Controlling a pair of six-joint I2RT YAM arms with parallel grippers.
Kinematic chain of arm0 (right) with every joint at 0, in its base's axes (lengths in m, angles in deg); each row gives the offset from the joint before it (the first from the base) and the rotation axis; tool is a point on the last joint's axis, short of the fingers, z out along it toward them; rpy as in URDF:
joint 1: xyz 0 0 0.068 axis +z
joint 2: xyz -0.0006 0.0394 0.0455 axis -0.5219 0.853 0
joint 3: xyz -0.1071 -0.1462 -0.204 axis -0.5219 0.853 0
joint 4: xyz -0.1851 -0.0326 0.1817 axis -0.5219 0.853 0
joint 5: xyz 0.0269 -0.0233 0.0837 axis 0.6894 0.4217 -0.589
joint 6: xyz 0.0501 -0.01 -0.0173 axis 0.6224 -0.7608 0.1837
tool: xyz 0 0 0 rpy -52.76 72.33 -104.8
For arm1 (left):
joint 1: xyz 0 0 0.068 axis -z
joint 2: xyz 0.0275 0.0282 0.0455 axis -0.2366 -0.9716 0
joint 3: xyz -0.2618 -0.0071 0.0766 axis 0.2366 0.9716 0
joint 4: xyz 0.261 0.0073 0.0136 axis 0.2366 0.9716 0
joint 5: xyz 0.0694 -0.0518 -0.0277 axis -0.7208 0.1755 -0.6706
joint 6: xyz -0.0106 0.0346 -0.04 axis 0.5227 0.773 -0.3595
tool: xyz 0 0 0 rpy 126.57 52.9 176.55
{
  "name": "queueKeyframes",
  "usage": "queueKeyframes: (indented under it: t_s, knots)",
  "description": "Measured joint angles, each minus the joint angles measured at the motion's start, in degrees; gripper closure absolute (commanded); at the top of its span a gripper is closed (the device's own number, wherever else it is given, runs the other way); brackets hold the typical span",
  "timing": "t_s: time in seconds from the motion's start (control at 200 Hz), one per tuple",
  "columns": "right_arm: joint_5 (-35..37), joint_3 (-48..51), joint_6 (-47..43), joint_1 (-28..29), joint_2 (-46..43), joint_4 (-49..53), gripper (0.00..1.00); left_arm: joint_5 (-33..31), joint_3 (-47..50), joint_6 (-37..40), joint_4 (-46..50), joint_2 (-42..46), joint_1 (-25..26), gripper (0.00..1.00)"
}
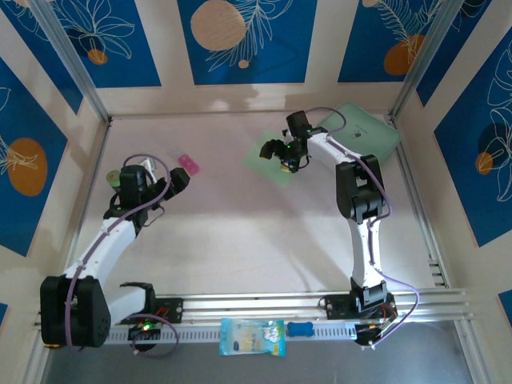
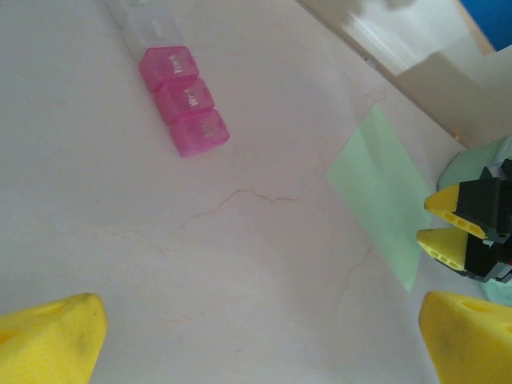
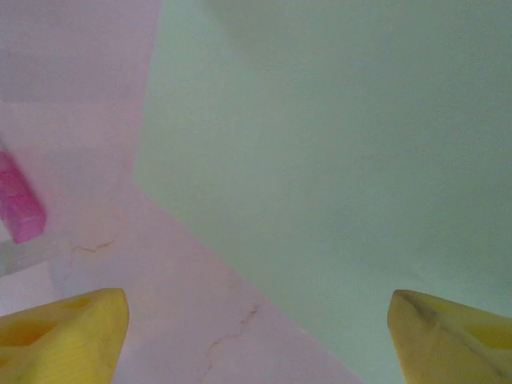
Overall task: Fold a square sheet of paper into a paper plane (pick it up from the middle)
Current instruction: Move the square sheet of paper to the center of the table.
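Pale-green square sheet of paper (image 1: 264, 156) lay flat, uncreased, edges free on bare table (image 1: 240, 232), right gripper (image 3: 256, 328) above it, fingers apart, left gripper (image 2: 260, 336) likewise apart, well aside.

A pinkish-white stone-look tabletop (image 1: 240, 240) (fine hairline veins cross it) carries a thin pale-green square sheet of paper (image 1: 262, 158) lying flat toward the far middle, a pink segmented plastic pill box (image 2: 182, 110) well to its left, and a thick mint-green rounded case (image 1: 374, 132) in the far right corner.
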Motion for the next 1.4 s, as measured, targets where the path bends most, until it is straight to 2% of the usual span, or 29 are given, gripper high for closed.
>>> queueKeyframes:
  t_s: [0.16, 0.38, 0.59, 0.815, 1.02, 1.25, 1.4]
  knots:
    - [0.0, -0.2, -0.9, 0.1, 1.4, 2.6, 0.15, -1.5, 0.0, 0.5, 4.8, 0.3, -0.1, 0.00]
    - [-0.5, 2.4, -2.4, 0.2, 0.7, 1.5, 0.15, -1.5, 0.0, 0.5, 5.4, 1.3, -0.1, 0.00]
    - [-1.8, 13.8, -4.5, 2.5, -6.3, -1.0, 0.15, 0.5, 0.0, 0.1, 5.4, 1.3, -0.1, 0.00]
    - [-3.5, 27.2, -6.9, 9.0, -15.0, -3.8, 0.15, 2.8, 0.3, -1.4, 5.3, 2.1, -0.1, 0.00]
    - [-5.2, 33.5, -8.8, 13.4, -20.0, -3.5, 0.15, 4.7, 0.8, -2.3, 5.1, 3.1, -0.1, 0.00]
    - [-5.7, 33.7, -8.5, 11.9, -23.5, -5.3, 0.15, 7.1, 1.8, -3.4, 3.6, 3.1, -0.1, 0.00]
    - [-5.7, 32.9, -6.9, 10.1, -22.5, -8.0, 0.16, 7.6, 2.4, -3.6, 3.5, 4.2, -0.1, 0.00]
